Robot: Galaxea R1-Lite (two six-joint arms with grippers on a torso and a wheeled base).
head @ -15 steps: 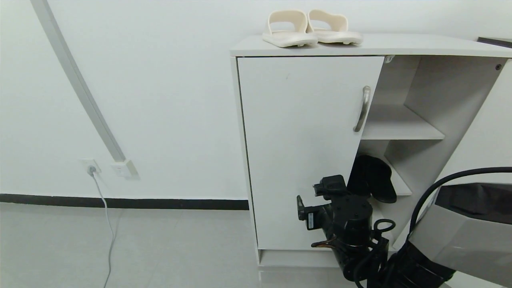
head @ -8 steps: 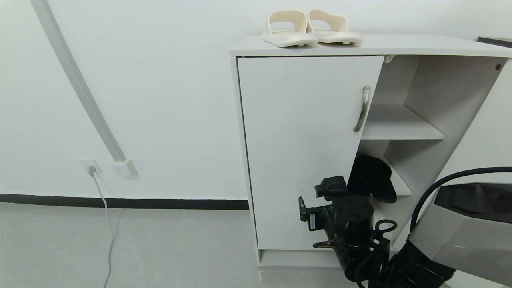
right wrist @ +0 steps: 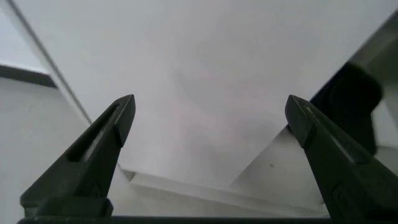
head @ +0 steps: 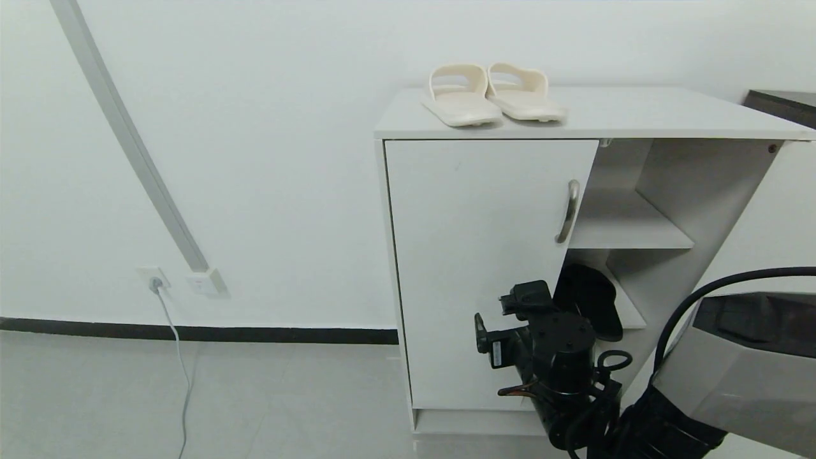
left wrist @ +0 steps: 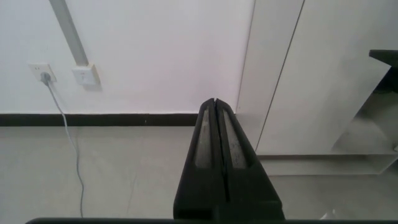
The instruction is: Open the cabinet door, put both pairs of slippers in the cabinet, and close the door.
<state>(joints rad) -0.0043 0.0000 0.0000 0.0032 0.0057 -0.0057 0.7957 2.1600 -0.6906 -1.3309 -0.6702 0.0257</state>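
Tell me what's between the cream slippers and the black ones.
Head view: the cabinet top and an upper shelf separate the cream slippers from the black slippers below.

The head view looks forward and down on the tall white cabinet (head: 478,268) from in front. Both wrist views share its base from low down, the right nearer.

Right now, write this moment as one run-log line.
cream slippers: cabinet top | black slippers: lower shelf | left gripper: shut | right gripper: open

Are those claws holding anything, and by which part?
Nothing is held: the left gripper is shut on empty air, the right gripper open and empty.
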